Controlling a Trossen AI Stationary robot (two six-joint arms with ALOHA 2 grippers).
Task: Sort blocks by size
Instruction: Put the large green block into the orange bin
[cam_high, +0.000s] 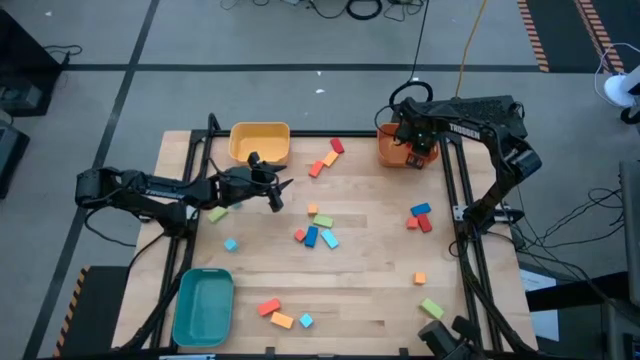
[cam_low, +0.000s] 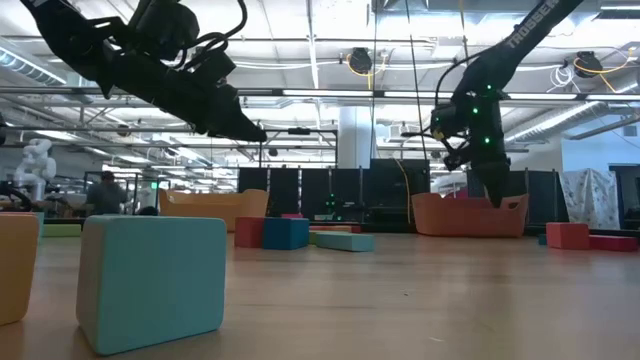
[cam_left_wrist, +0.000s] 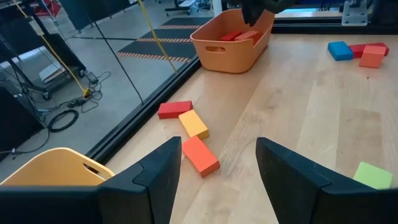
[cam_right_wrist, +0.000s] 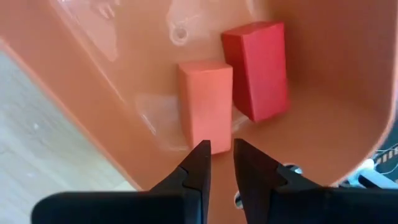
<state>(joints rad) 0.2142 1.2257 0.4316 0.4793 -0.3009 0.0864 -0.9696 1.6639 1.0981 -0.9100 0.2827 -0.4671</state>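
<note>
White "TROSSEN" lettering (partly legible) runs along the right arm (cam_high: 478, 113).

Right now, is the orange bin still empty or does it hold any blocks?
Not empty. The orange bin holds a red block and an orange block, lying side by side on its floor below the right gripper.

Both arms are dark, near black, built of slim tubular links with bulkier joint housings; the right arm (cam_high: 487, 108) carries white "TROSSEN" lettering along its upper link. Black cables loop from the left arm (cam_high: 150, 188) near its wrist. In the low view, small green lights glow on the right arm's wrist housing.
</note>
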